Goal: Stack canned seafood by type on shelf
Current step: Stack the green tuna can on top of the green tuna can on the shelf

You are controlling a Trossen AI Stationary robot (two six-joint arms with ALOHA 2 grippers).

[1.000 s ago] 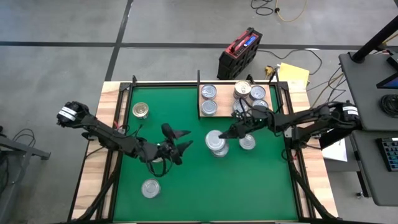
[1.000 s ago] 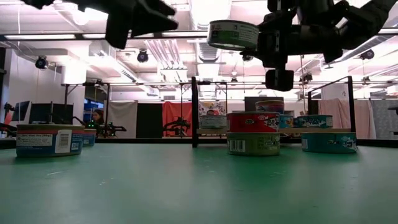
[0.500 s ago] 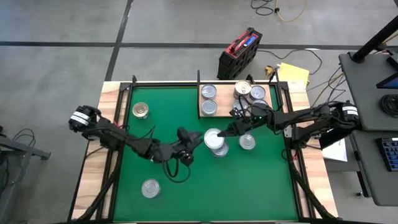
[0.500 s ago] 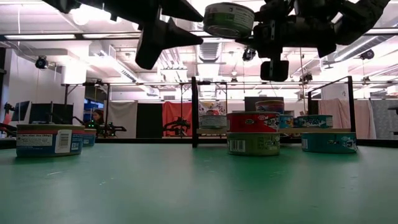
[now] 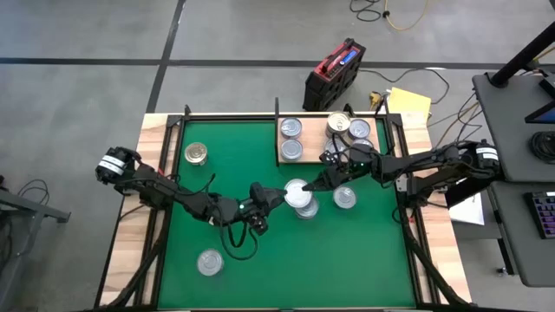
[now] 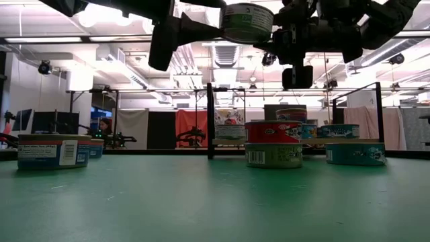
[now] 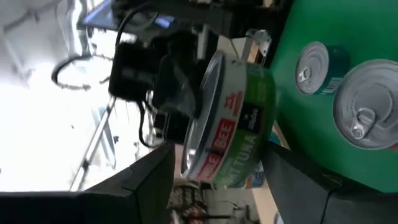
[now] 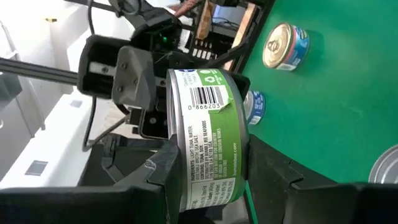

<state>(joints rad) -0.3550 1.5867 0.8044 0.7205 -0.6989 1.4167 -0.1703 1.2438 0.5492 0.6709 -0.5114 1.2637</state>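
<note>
A green-labelled tuna can point(image 6: 247, 22) hangs high over the green mat, above a stack of two cans point(image 6: 273, 144). My right gripper point(image 5: 310, 185) is shut on it from the right. My left gripper point(image 5: 279, 196) is open at the can's left side. In the left wrist view its fingers point(image 7: 155, 180) stand on either side of the can point(image 7: 236, 118). The wooden shelf point(image 5: 314, 158) at the far edge bears several cans point(image 5: 291, 139). Loose cans rest on their bases on the mat: one point(image 5: 345, 198) right of the stack, a gold-lidded one point(image 5: 196, 154) far left, one point(image 5: 210, 262) near left. My right gripper pinches the can across its two flat ends, the lid point(image 8: 176, 134) and the base point(image 8: 244, 140), with one finger on each. The fingers come level from the table's right. The can is lifted clear, nearly upright and slightly tilted. Whether my left gripper touches the can, I cannot tell.
A black post point(image 6: 210, 121) stands at the shelf's left end. The mat's near half point(image 5: 295, 269) lies free apart from the one can. A red and black case point(image 5: 334, 74) and a yellow pad point(image 5: 408, 104) lie beyond the table's far edge.
My left gripper has moved toward the table's right, up to the held can, and has rolled about its own line, so that its fingers now stand on either side of the can. The can and my right gripper have risen slightly.
</note>
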